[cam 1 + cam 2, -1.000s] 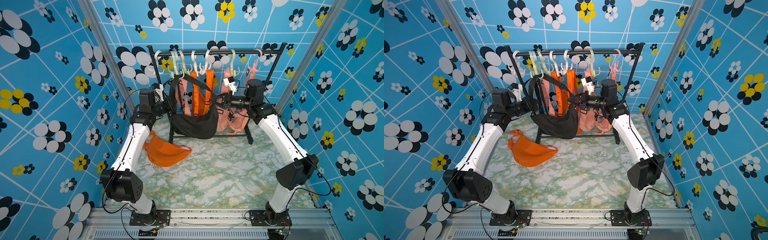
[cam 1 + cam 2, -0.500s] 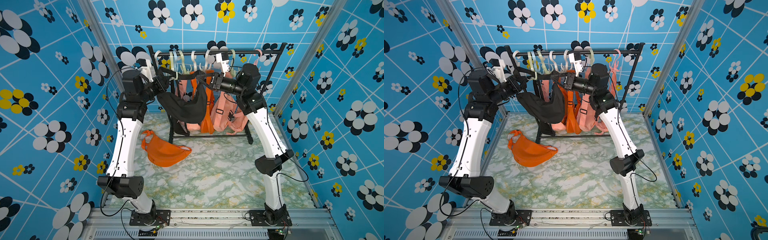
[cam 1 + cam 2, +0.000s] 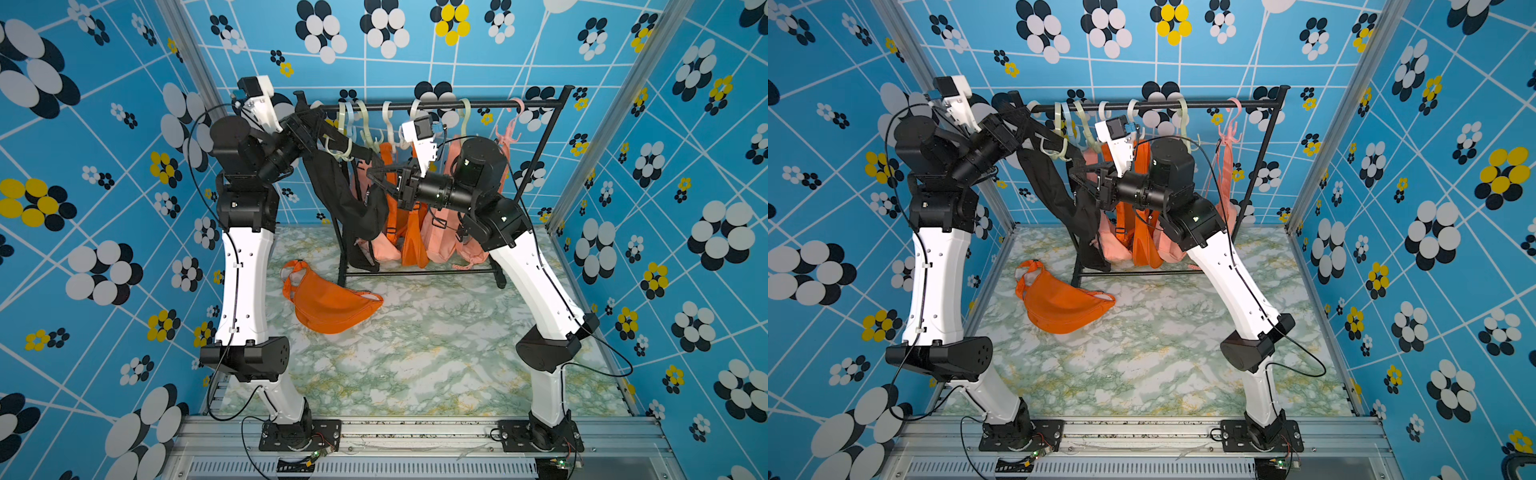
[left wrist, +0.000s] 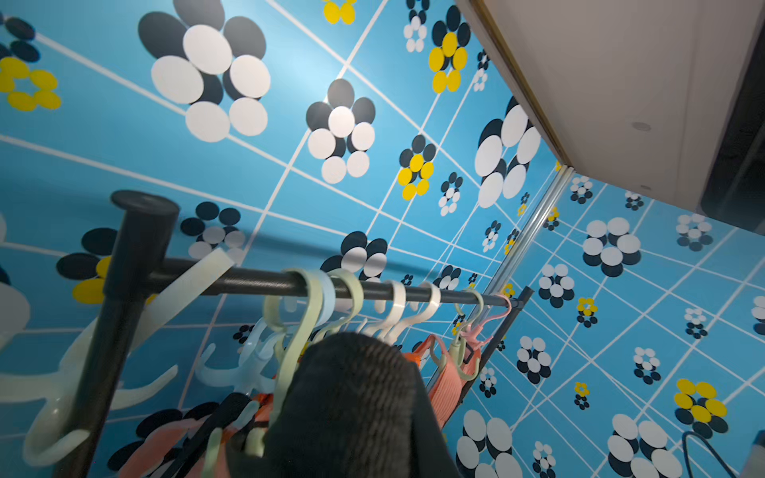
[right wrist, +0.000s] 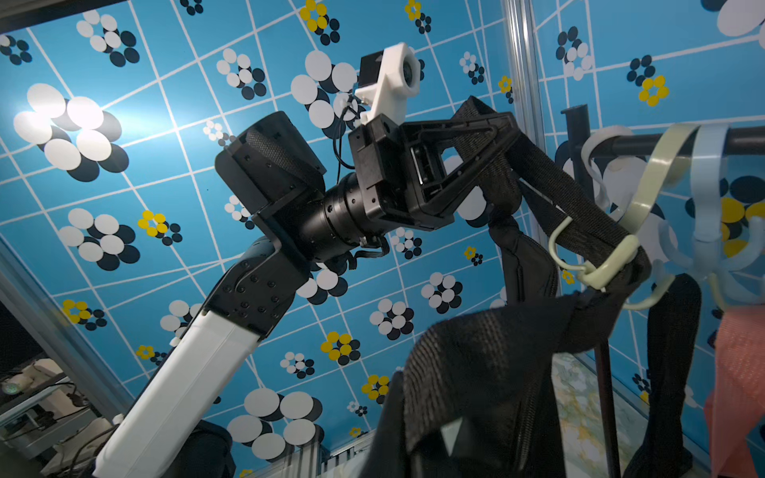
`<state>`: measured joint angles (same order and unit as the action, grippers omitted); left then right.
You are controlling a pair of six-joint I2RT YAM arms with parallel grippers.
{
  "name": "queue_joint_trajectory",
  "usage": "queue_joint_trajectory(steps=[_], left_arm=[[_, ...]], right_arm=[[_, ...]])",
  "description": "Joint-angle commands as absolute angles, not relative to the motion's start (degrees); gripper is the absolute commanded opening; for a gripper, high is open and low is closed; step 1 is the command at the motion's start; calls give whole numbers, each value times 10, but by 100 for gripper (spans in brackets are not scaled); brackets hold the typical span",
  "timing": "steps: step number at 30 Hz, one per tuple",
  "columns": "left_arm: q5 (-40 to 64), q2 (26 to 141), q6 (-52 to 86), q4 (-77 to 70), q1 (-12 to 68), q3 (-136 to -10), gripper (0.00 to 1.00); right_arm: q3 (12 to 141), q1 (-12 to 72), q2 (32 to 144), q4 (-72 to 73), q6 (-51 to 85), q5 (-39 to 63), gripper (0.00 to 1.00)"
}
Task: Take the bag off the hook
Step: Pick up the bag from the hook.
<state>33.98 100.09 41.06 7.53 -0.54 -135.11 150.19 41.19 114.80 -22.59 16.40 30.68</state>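
You have two arms [image 3: 245, 282] and one rack [image 4: 124, 298] at the far side of the table [image 3: 415, 361]. The left wrist view shows eight hooks [image 4: 308, 289] on its rail. There are two black bags [image 3: 349, 195]. Of three orange bags [image 3: 328, 303], one lies on the table and two hang. The pink bags [image 3: 440, 245] overlap too much to count.

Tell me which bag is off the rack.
The orange fabric sling bag, lying alone on the marbled floor; the others hang at the black rail.
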Motion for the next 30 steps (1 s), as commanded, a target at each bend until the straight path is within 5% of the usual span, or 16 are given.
queue_joint_trajectory(steps=[1,12,18,30], left_arm=[[384,1002,436,-15,-8,-1382,10],[399,1019,404,42,-10,-1360,11],[410,1083,419,65,-16,-1423,13],[425,1173,502,26,-47,-1461,12]], right_arm=[[1493,408,1140,-263,93,246,0],[1537,386,1184,-275,132,68,0],[1541,327,1199,-156,232,-4,0],[1552,315,1200,29,254,46,0]])
